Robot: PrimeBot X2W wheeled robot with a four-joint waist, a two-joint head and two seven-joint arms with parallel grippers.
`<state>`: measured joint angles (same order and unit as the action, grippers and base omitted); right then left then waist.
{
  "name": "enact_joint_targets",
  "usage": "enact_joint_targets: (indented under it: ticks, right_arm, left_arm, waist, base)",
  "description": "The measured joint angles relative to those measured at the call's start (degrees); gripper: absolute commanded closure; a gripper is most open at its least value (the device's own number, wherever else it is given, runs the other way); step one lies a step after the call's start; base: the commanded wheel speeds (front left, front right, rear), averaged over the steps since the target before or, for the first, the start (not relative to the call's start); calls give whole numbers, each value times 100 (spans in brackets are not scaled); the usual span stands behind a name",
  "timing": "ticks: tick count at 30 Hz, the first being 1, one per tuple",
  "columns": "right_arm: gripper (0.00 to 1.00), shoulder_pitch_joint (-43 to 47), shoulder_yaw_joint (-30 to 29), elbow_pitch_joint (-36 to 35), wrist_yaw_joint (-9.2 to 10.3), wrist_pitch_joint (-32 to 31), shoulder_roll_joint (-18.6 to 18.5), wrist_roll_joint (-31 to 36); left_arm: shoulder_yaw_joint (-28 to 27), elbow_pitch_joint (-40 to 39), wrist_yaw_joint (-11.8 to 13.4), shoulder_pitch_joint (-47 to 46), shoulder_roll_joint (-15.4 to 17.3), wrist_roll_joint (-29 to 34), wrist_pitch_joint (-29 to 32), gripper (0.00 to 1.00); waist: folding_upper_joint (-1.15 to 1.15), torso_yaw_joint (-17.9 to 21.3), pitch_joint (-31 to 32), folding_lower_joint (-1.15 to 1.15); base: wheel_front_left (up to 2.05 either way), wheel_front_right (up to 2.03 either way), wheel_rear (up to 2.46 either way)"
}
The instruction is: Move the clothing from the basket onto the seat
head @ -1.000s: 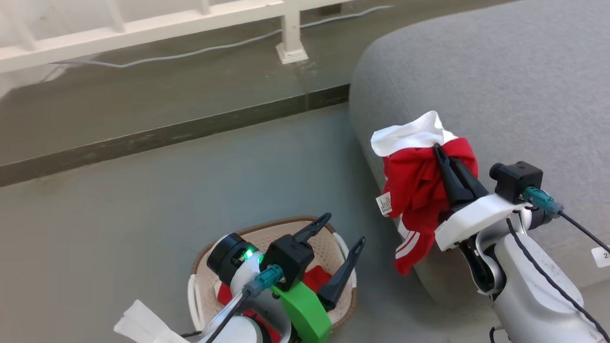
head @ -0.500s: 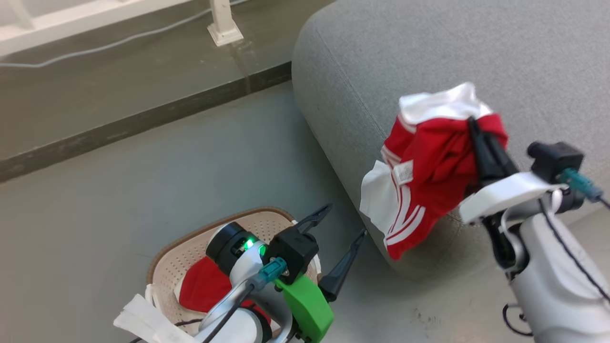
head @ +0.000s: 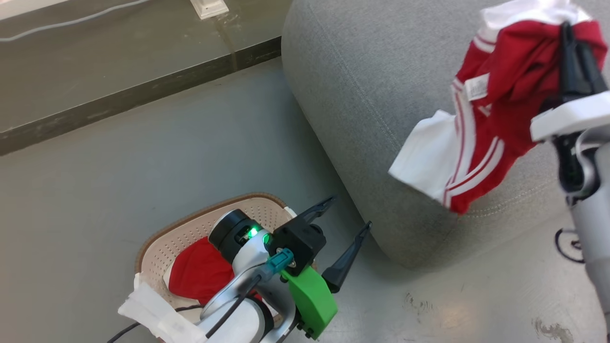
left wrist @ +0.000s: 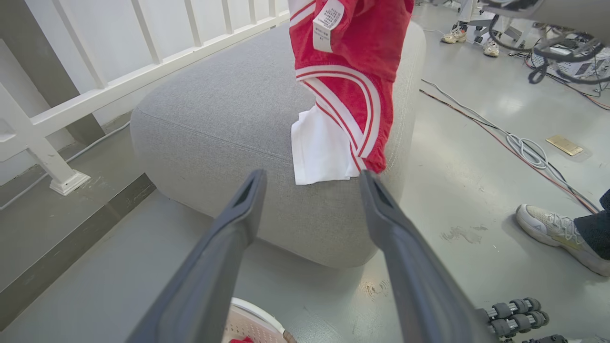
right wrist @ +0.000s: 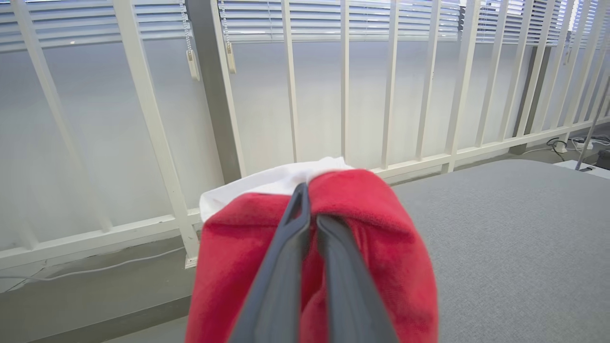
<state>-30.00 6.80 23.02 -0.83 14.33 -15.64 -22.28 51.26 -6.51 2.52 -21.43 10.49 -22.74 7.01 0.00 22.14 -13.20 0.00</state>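
A soft bright-red garment with white panels and white stripe trim [head: 495, 95] is held bunched in the right gripper [head: 567, 33], whose two long dark fingers are pinched almost fully together on the fabric's upper fold. The garment is hung above the near right part of the large rounded grey woven sofa seat [head: 362, 95], with its white-and-red hem dangling by the seat's near edge. Whether the hem is touching the cushion cannot be told. A second red garment [head: 198, 274] is seen in the small cream-white perforated plastic basket with a brown rim [head: 190, 221], which is set on the floor left of the seat. The left gripper [head: 349, 212] is poised over the basket's right side, its fingers spread wide and nothing between them.

The step in hand is judged to be the carry and drop. The bundle is best taken farther in over the cushion, away from the rounded edge, and lowered until most of the fabric is supported before the fingers are parted. Otherwise the trailing hem may be pulled to the floor by its own weight.
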Motion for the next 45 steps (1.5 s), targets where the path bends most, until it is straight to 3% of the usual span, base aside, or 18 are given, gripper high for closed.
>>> enact_joint_targets:
  ticks: [15, 22, 29, 38, 45]
  right_arm:
    - [100, -1804, -367, 660, -16, -86, -806, 2]
    - [100, -2179, -505, 1139, -15, -188, -1011, -1]
    - [100, -2101, -708, 1785, -25, -191, -1014, -261]
    - [100, -1867, -661, 2436, -218, -176, -713, -439]
    - [100, -1753, -643, 2936, -244, -170, -575, -472]
  left_arm:
    - [112, -13, -125, -213, -89, 25, 9, 0]
    - [143, -49, -132, -299, -115, 41, 55, 0]
    - [200, -146, -132, -394, -171, 261, 159, 0]
    - [171, -152, -132, -590, -118, 332, 210, 0]
    - [137, -109, -176, -654, -74, 331, 210, 0]
  waist:
    - [0, -474, -187, 0]
    - [0, -717, -369, 0]
    - [0, -899, -710, 0]
    - [0, -967, -1132, 0]
    - [0, -953, -1260, 0]
  base:
    - [0, 0, 0]
    - [0, 0, 0]
    - [0, 0, 0]
    - [0, 0, 0]
    - [0, 0, 0]
